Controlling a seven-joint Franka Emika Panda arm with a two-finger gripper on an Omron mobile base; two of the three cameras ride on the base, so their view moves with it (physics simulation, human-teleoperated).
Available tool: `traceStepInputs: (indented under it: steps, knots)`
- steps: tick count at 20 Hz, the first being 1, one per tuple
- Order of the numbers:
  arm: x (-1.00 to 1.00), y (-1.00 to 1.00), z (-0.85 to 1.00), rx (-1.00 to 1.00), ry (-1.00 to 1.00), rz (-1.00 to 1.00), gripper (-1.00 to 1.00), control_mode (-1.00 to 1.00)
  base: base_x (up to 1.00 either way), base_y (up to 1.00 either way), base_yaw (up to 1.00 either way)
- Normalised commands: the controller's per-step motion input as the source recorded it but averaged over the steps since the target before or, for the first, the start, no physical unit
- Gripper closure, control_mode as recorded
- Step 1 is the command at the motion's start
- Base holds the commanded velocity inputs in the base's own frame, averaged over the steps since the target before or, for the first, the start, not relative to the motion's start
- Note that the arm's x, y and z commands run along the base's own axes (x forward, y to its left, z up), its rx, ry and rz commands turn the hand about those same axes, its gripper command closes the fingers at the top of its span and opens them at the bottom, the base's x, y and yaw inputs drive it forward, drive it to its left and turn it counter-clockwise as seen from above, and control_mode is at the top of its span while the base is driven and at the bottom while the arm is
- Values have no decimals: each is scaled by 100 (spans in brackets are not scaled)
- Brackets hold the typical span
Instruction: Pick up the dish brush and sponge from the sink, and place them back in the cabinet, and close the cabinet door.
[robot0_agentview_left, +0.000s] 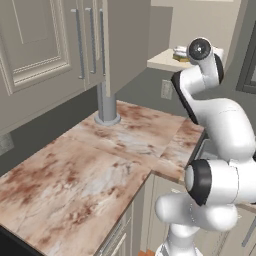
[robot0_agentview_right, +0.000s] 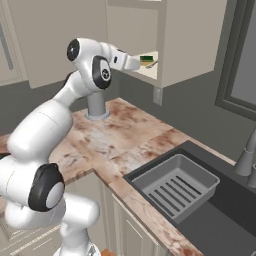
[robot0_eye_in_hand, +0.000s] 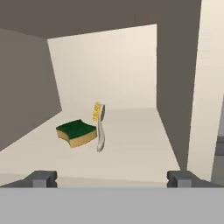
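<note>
The sponge (robot0_eye_in_hand: 76, 133) lies flat on the cabinet (robot0_eye_in_hand: 131, 144) shelf, green side up. The brush (robot0_eye_in_hand: 100, 127) lies just right of it, touching or nearly so, its yellow bristled head toward the back wall and its pale handle toward the front edge. The gripper (robot0_eye_in_hand: 111, 177) hangs at the shelf's front edge, jaws spread wide, holding nothing and well clear of both things. Below and right of the cabinet, the sink (robot0_agentview_right: 220, 220) holds a grey ribbed tray (robot0_agentview_right: 175, 187).
</note>
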Motion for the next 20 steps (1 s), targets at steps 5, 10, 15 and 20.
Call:
traceStepInputs:
  steps: [5,10,15,20]
  knots:
    - [-53,25,21,-3,-5,0,-100,-100,0,0,0]
    - [-62,25,26,-3,-5,0,-100,-100,0,0,0]
    - [-57,31,2,-6,-8,0,-100,-100,0,0,0]
    - [-52,38,0,-6,-6,0,-100,-100,0,0,0]
